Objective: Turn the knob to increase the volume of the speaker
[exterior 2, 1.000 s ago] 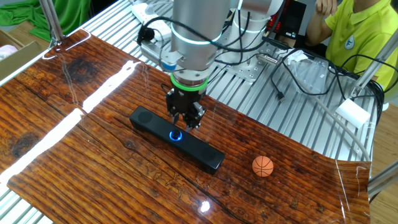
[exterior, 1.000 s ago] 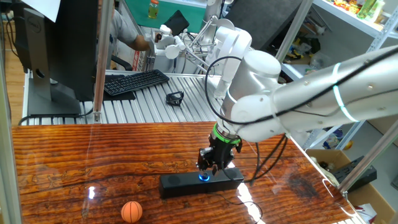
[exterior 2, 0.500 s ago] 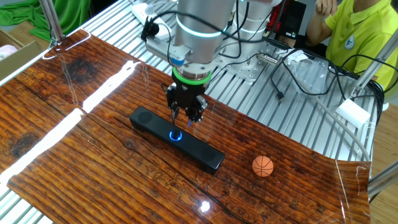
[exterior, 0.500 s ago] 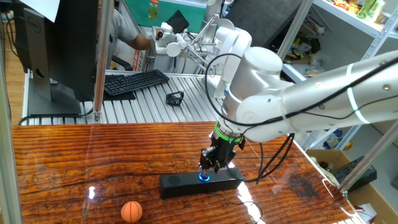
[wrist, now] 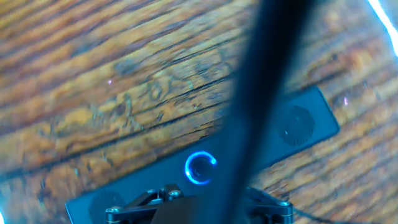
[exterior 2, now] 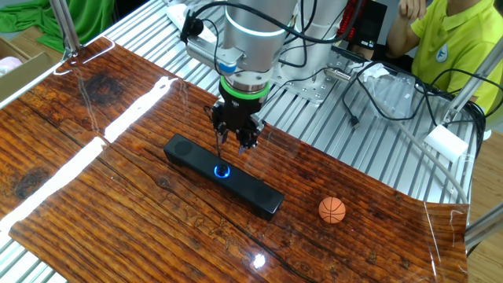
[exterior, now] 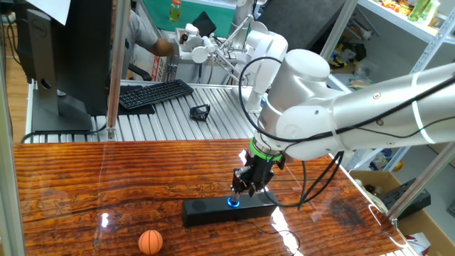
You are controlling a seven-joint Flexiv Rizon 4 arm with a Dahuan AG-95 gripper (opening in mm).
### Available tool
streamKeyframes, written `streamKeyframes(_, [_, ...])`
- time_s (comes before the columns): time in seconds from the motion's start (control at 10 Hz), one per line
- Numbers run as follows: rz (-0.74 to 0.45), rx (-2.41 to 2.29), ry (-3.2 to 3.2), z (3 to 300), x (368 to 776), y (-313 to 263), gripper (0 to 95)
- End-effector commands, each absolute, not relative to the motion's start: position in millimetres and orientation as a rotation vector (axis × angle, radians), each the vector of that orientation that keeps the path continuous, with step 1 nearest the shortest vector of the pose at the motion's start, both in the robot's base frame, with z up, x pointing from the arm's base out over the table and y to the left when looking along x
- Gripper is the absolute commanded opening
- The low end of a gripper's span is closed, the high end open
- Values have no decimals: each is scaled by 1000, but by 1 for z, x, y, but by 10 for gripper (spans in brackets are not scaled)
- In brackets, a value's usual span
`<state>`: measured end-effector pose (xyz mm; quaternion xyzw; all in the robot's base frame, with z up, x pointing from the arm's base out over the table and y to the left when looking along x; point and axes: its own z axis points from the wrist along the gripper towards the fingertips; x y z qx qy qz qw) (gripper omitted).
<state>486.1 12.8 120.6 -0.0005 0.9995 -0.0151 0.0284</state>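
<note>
The speaker (exterior: 202, 210) is a long black bar lying on the wooden table; it also shows in the other fixed view (exterior 2: 187, 149) and the hand view (wrist: 300, 124). The knob (exterior: 232, 202) glows blue at its middle (exterior 2: 222, 170) (wrist: 199, 167). My gripper (exterior: 246, 189) hangs just above the knob and a little behind it (exterior 2: 233, 145), with its fingers slightly apart and nothing between them. It does not touch the knob. In the hand view a dark blurred bar (wrist: 264, 93) crosses the picture and hides part of the speaker.
An orange ball (exterior: 150, 241) lies on the wood near the speaker's end (exterior 2: 332, 210). A black keyboard (exterior: 153, 93), a monitor (exterior: 64, 57) and a small black object (exterior: 200, 112) sit on the ribbed metal bench behind. A person (exterior 2: 452, 39) and cables (exterior 2: 377, 86) are at the far side.
My gripper has risen from around the knob to just above it. The arm's upper body has shifted slightly. The speaker and the ball have not moved.
</note>
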Motion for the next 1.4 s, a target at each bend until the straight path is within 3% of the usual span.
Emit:
streamKeyframes(0.1, [-46,-13,3085,121,485,12,380])
streamKeyframes(0.3, [-45,-50,3087,122,484,12,0])
streamKeyframes(1.4, [-40,-205,3108,123,484,13,0])
